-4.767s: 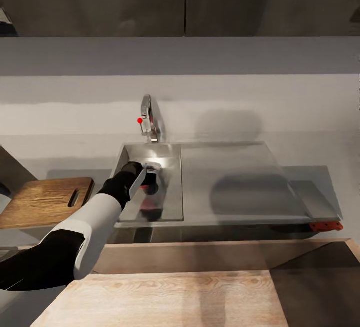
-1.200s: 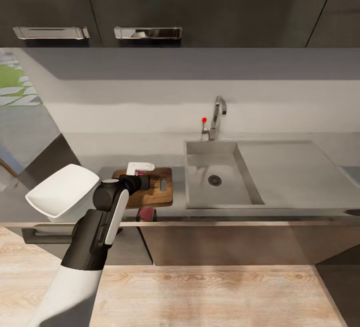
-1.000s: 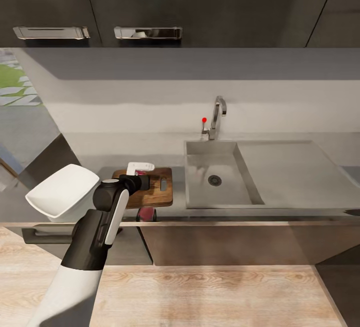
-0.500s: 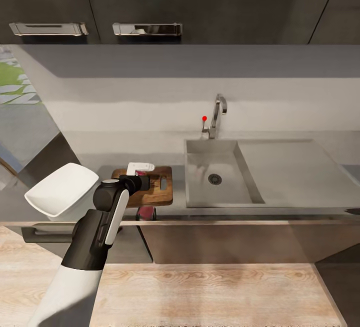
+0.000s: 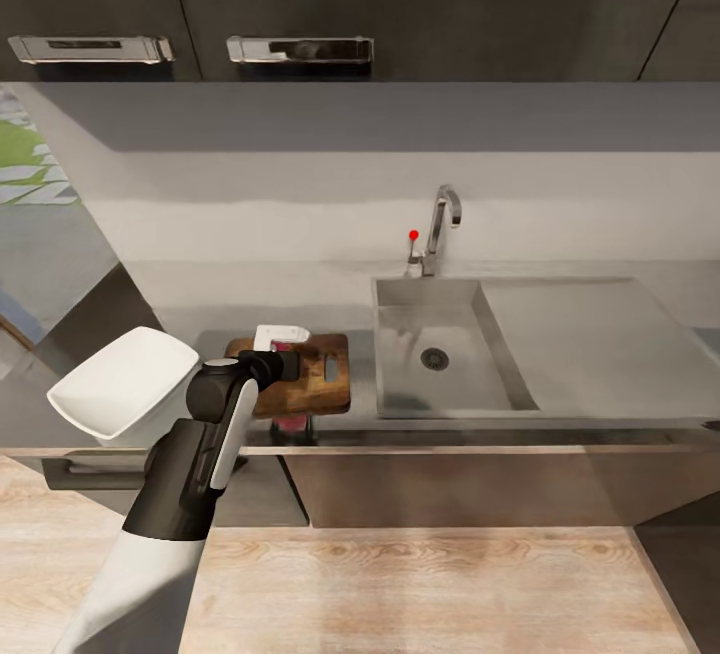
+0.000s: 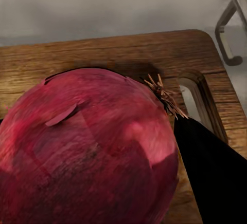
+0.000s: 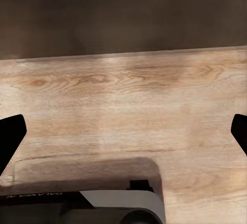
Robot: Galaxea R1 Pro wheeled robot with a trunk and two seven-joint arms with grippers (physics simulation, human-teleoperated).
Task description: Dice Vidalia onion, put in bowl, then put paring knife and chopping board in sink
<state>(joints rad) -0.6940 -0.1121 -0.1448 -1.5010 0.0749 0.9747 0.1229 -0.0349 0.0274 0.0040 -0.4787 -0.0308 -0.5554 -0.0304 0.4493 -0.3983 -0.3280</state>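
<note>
My left gripper (image 5: 284, 342) is shut on the dark red Vidalia onion (image 5: 293, 334), holding it over the brown chopping board (image 5: 320, 386). Whether the onion touches the wood I cannot tell. In the left wrist view the onion (image 6: 92, 147) looms large, with one black finger (image 6: 211, 172) beside it and the board's handle slot (image 6: 198, 100) beyond. The white bowl (image 5: 125, 382) sits on the grey countertop (image 5: 250, 294) left of the board. The steel sink (image 5: 405, 364) lies to the right. My right gripper (image 7: 123, 134) hangs open over the wood floor. The paring knife is out of view.
The chrome faucet (image 5: 442, 219) with its red knob (image 5: 413, 234) stands behind the basin, and the flat drainboard (image 5: 600, 344) stretches right of it. Black upper cabinets (image 5: 400, 4) with chrome handles hang above. Light wood floor (image 5: 420, 589) lies before the dark lower cabinets.
Nearly five seconds ago my left gripper held the onion in the sink basin; now it holds it over the board. Within the last second only the camera has shifted slightly.
</note>
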